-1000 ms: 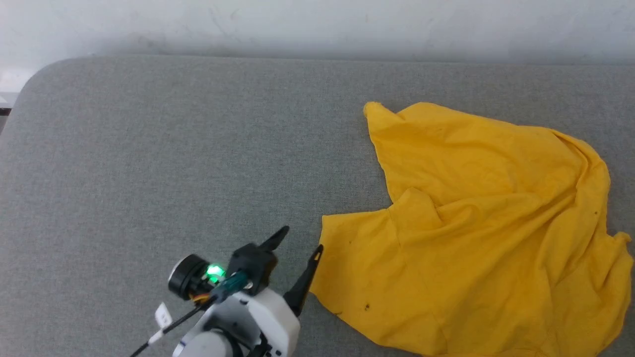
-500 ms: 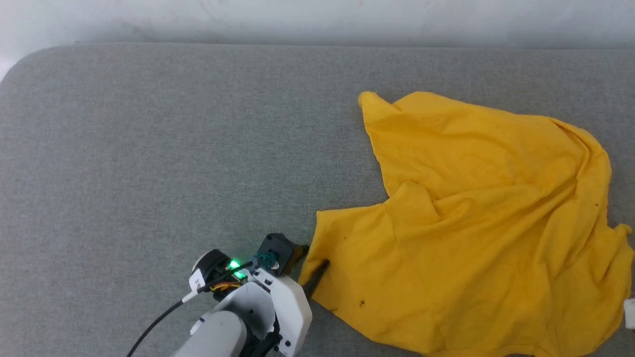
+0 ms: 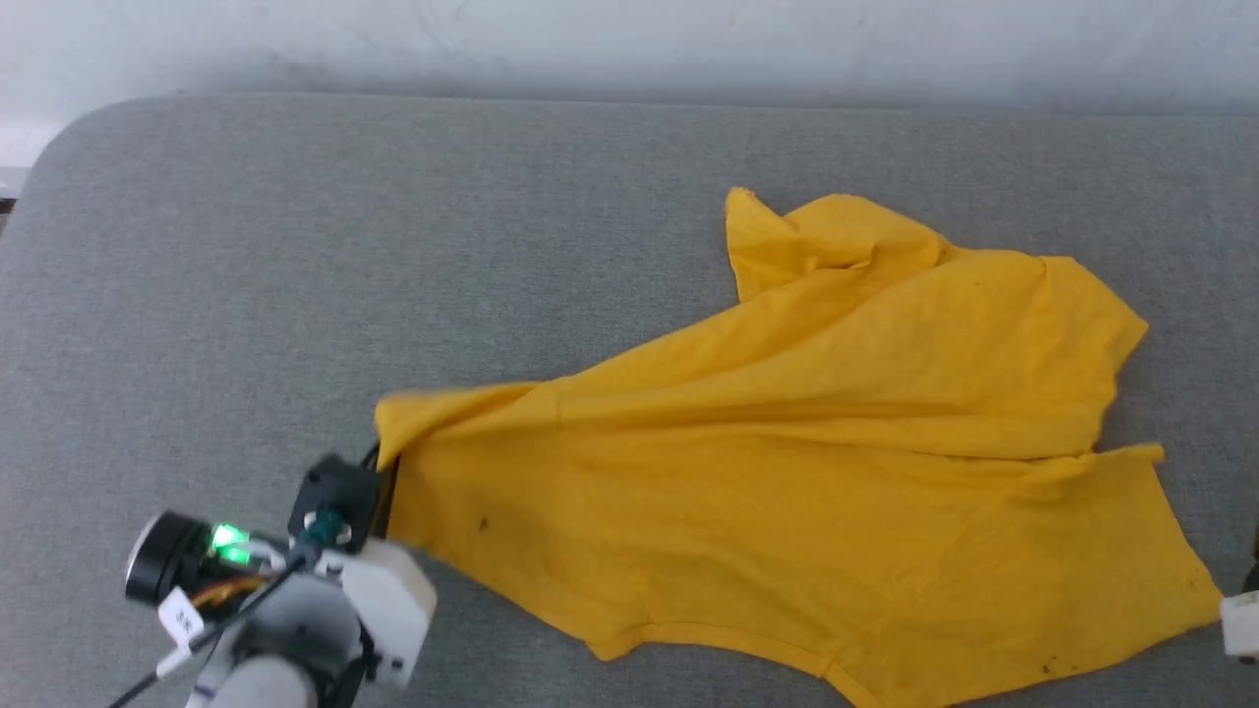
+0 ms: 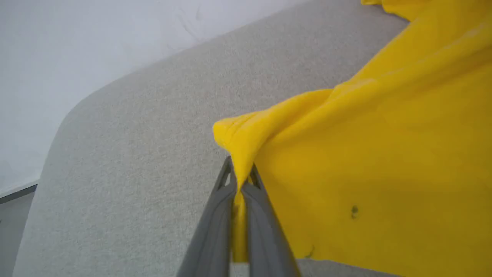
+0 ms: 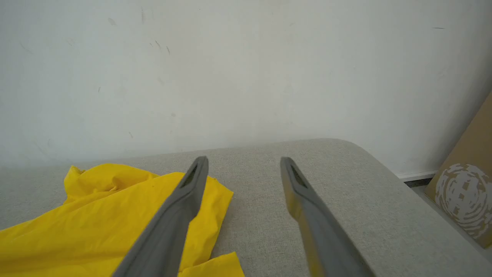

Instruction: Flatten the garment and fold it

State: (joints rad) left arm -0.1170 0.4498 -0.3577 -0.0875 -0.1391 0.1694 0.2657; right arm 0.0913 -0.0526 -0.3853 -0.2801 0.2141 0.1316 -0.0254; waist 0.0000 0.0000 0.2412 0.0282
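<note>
The garment [image 3: 787, 472] is a plain yellow T-shirt lying on the grey padded surface [image 3: 295, 246], drawn out into a long wedge that points left. My left gripper [image 3: 382, 480] is at the wedge's left tip, shut on that corner. In the left wrist view the two fingers [image 4: 215, 215] pinch a fold of the garment [image 4: 365, 154] between them, and the cloth bunches just above the gripper [image 4: 240, 173]. My right gripper [image 5: 244, 161] is open and holds nothing, above the surface beside the garment's [image 5: 96, 215] right end.
A pale wall [image 3: 629, 39] runs behind the surface's far edge. The surface has rounded corners at the far left [image 3: 89, 128] and at the right [image 5: 365, 154]. A cardboard box [image 5: 465, 200] stands on the floor beyond the right end. A pale part of my right arm [image 3: 1241, 624] shows at the right edge.
My left gripper went from open to shut on the garment's near left corner, then moved left with it. The crumpled garment has been pulled out into a long flatter shape.
</note>
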